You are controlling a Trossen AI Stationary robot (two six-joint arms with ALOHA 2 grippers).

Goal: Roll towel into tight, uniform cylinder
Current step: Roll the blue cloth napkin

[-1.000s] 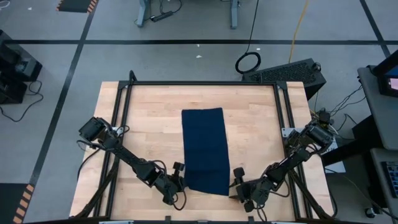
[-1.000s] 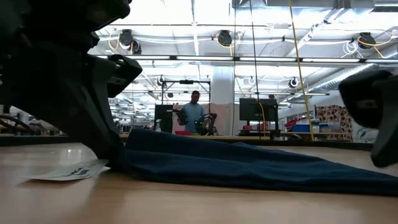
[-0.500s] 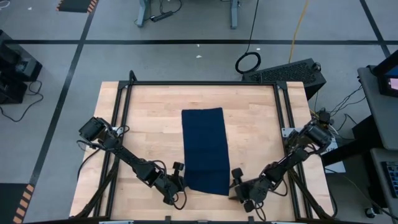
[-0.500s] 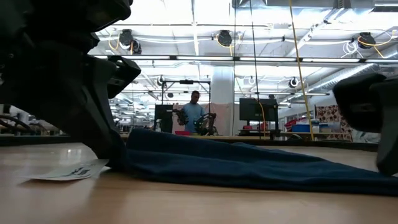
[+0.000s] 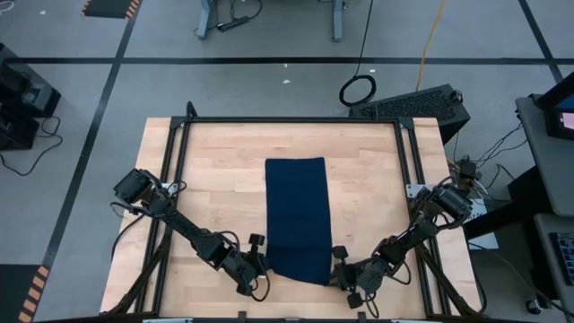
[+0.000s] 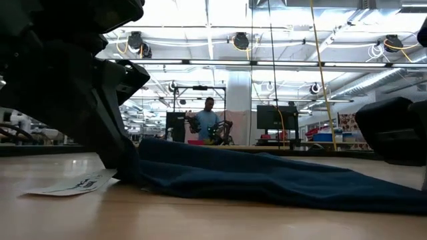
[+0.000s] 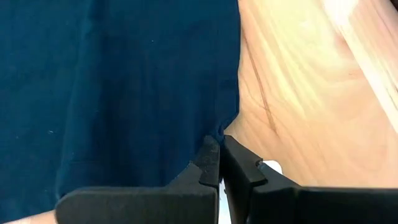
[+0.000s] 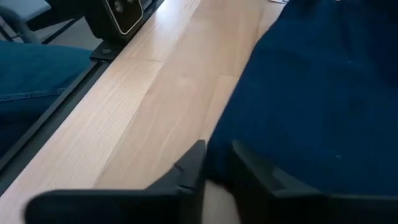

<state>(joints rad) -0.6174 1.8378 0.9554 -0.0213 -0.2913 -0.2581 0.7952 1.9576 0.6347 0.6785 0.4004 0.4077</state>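
Observation:
The dark navy towel [image 5: 298, 218] lies flat as a long strip down the middle of the wooden table [image 5: 206, 179], its near end at both grippers. My left gripper [image 5: 260, 267] sits at the near left corner, shut on the towel [image 7: 112, 81]. At the near right corner, my right gripper [image 5: 338, 267] is closing on the towel's edge [image 8: 311, 93]. A small white tag [image 6: 67, 185] lies on the table beside the left gripper [image 6: 117, 160]. My left gripper pinches the towel's side edge near its near left corner [image 7: 217, 132] between its two fingers, which slant down from the near left. The corner stays low at the table and the cloth is slack. My right gripper has the towel's side edge by the near right corner [image 8: 219, 163] between its two fingers [image 8: 189, 171], slanting down from the near right. The cloth lies on the table there.
A black metal frame [image 5: 170, 161] runs along the table's left, right and far sides. Bare wood lies on both sides of the towel. Beyond the table a person [image 6: 208, 123] stands far off in the room.
My right gripper has sunk and moved a little toward the towel's near right corner. The left gripper has kept its hold on the towel.

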